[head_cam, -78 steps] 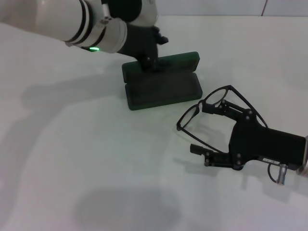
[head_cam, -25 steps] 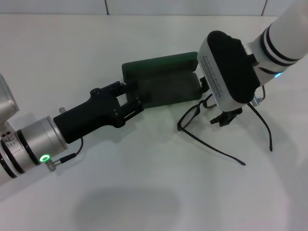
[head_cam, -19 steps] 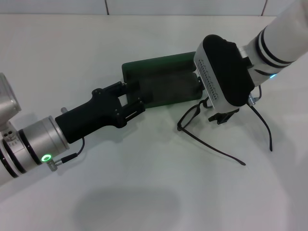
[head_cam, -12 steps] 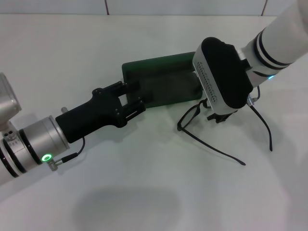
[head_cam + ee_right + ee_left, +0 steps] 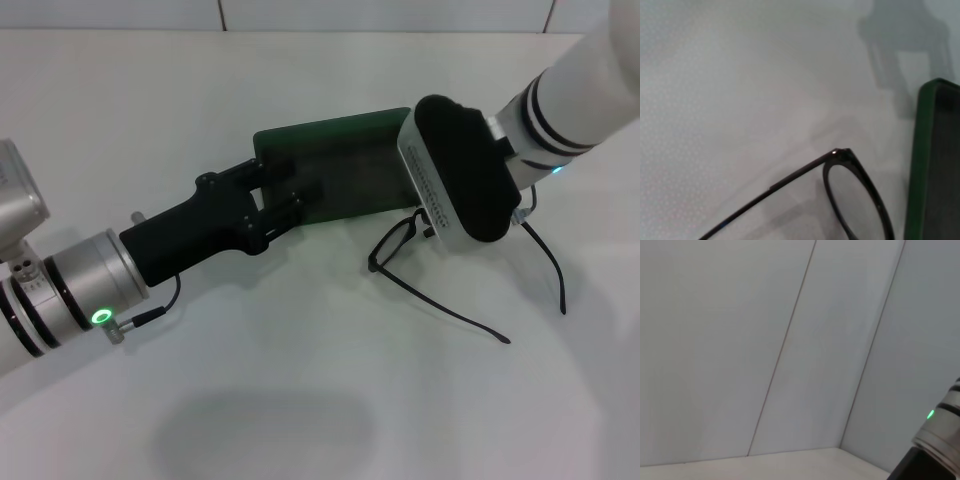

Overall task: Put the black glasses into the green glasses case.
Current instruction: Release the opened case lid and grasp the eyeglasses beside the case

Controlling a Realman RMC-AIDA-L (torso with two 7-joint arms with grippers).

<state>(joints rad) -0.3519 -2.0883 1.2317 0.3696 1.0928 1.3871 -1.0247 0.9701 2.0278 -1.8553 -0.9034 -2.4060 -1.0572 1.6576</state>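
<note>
Two arms are over the white table (image 5: 300, 400), so let's take it from the near edge. Closest in, the left arm comes up from the near left with a green light glowing on its wrist ring, and stretches out toward the middle. Just past that, on the right, lie the glasses (image 5: 392, 245), sitting on the table and outside the case. Both temple arms are unfolded and trail toward the near right, well apart from each other. The front frame faces the case and sits just beside its right near corner. In the right wrist view one lens and its hinge (image 5: 852, 200) show close up, with the green wall of the case (image 5: 935, 165) right next to them. Moving on out, the left gripper (image 5: 295, 190) has its two black fingers apart, reaching over the left near end of the case, well above it. Over to the right, the right gripper (image 5: 445, 225) hangs above the far lens and the right end of the case. Whether it is apart or clamped on anything I cannot tell, as its own black and white body hides it. Beyond them the case (image 5: 345, 150) lies open, dark lining showing and lid at the far side. Farthest off, the left wrist view shows pale wall panels (image 5: 740, 340), a strip of the table and part of an arm.
</note>
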